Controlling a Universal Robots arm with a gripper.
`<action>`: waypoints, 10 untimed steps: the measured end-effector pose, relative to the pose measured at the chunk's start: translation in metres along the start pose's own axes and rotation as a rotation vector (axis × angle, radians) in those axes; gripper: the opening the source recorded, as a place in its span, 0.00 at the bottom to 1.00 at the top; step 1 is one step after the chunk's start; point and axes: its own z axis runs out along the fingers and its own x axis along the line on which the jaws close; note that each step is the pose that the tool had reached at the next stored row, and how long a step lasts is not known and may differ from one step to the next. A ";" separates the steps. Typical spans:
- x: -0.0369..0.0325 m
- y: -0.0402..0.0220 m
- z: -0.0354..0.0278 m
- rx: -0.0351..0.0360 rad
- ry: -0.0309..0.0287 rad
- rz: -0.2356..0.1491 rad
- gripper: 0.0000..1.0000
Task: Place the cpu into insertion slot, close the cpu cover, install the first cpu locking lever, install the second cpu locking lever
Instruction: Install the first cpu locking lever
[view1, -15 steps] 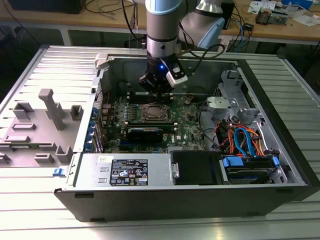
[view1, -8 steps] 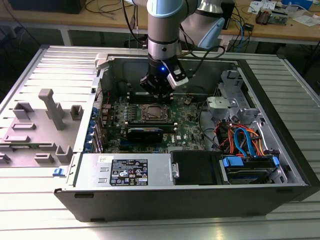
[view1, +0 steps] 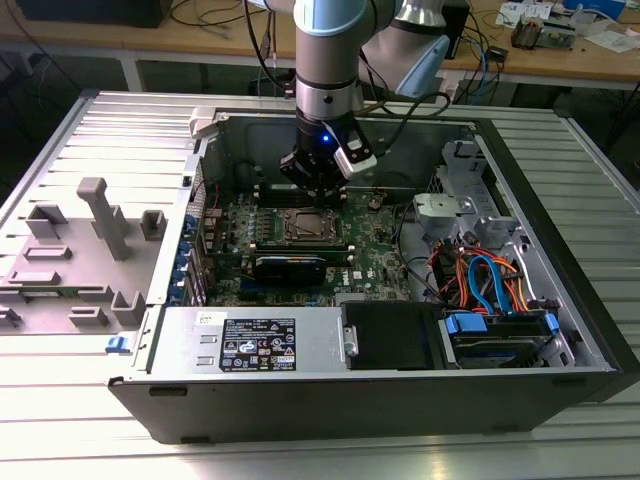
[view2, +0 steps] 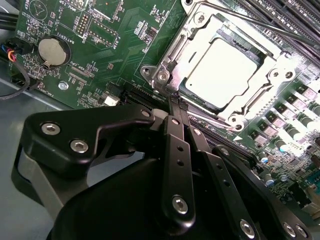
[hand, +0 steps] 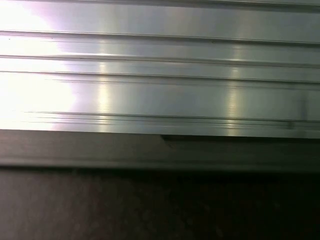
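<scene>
One gripper (view2: 176, 102), fingers pressed together and holding nothing, hangs just beside the insertion slot (view2: 222, 75) on the green motherboard (view2: 107, 55). One cpu (view2: 220, 72) lies seated in the slot, framed by the lowered cpu cover (view2: 187, 42). One coin battery (view2: 53, 51) sits well apart. In the exterior view, the open computer case (view1: 560, 300) rests on a ribbed aluminium table (view1: 60, 380).

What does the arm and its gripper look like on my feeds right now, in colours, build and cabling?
In the exterior view the arm is a silvery-grey cylinder with a light blue joint cap, a black wrist section carrying a small blue light, and a white block at its side. Black cables trail behind it. In the second wrist view the gripper is matt black, built from flat linkage bars joined with silver screws.
</scene>
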 end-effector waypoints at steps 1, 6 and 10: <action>0.0000 0.0000 0.0000 0.0000 0.0000 0.000 0.11; 0.0000 0.0000 -0.0006 -0.0001 0.0000 0.000 0.11; -0.0001 0.0000 -0.0028 -0.0002 -0.0002 0.000 0.11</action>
